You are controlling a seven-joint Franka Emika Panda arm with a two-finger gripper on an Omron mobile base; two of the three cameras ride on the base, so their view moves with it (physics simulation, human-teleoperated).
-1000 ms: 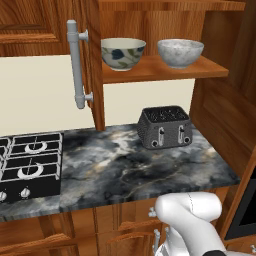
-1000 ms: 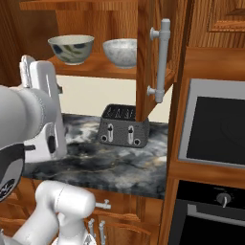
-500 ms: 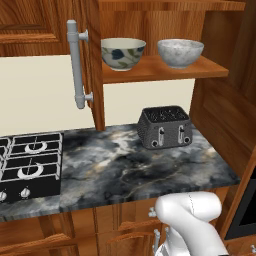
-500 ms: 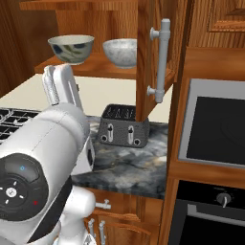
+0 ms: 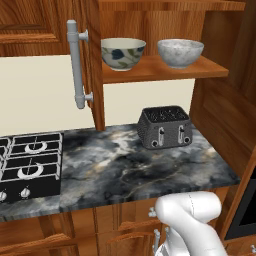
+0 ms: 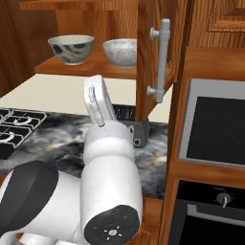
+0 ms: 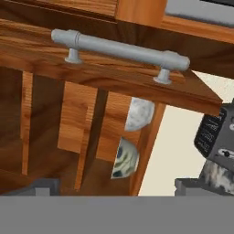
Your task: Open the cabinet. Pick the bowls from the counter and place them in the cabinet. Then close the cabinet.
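Observation:
The cabinet stands open, its left door (image 5: 92, 65) and right door (image 6: 146, 57) both swung out. On its shelf (image 5: 160, 72) sit the bowls: the leaf-patterned bowl (image 5: 123, 53) (image 6: 72, 48) on the left and the speckled grey bowl (image 5: 180, 52) (image 6: 121, 52) on the right. In the rolled hand view my gripper (image 7: 118, 187) is open and holds nothing. It faces the right door's silver bar handle (image 7: 119, 47) from a short way off. Both bowls peek past that door's edge, speckled (image 7: 140, 114) and patterned (image 7: 124, 158). My white forearm (image 6: 98, 101) rises in front of the counter (image 5: 125, 170).
A black toaster (image 5: 165, 127) stands on the counter below the shelf. A black gas hob (image 5: 30, 165) lies at the left. A dark built-in appliance (image 6: 215, 124) and an oven (image 6: 210, 210) fill the tall unit on the right. The left door's handle (image 5: 76, 65) juts out.
In the right base view the arm has swung from the left edge toward the middle, and the forearm has moved right toward the right door. Bowls and doors have not moved.

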